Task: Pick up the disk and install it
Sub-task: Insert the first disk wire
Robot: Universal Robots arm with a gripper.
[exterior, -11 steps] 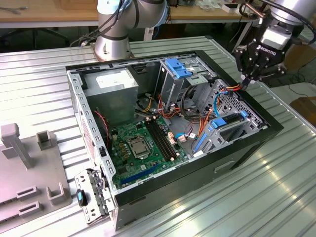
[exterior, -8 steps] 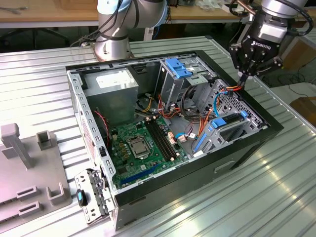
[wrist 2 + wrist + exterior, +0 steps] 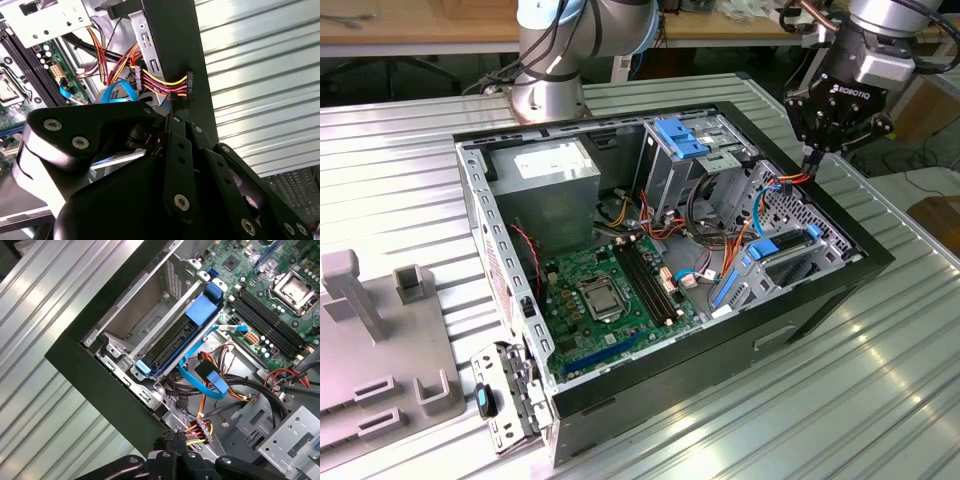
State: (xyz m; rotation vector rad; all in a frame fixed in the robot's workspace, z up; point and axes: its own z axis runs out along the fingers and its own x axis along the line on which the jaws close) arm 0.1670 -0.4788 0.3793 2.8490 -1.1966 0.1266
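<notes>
The disk (image 3: 172,342) lies in its bay at a corner of the open computer case (image 3: 820,290), its blue carrier frame (image 3: 204,307) showing along the edges. In the exterior view the disk (image 3: 778,246) is low at the case's right end. My gripper (image 3: 811,158) hangs over that end, above the case wall. Its fingers are shut on a black power connector (image 3: 189,86) with red, yellow and orange wires. In the first wrist view the connector (image 3: 201,430) is just beyond my gripper (image 3: 177,452), a short way off the disk. My gripper (image 3: 181,111) also shows in the second wrist view.
A loose blue data cable (image 3: 200,382) curls beside the bay. Inside the case are the motherboard (image 3: 610,290), a silver power supply (image 3: 545,170) and a blue-tabbed drive cage (image 3: 685,140). Grey fixtures (image 3: 360,300) stand at the exterior view's left on the ribbed metal table (image 3: 880,390).
</notes>
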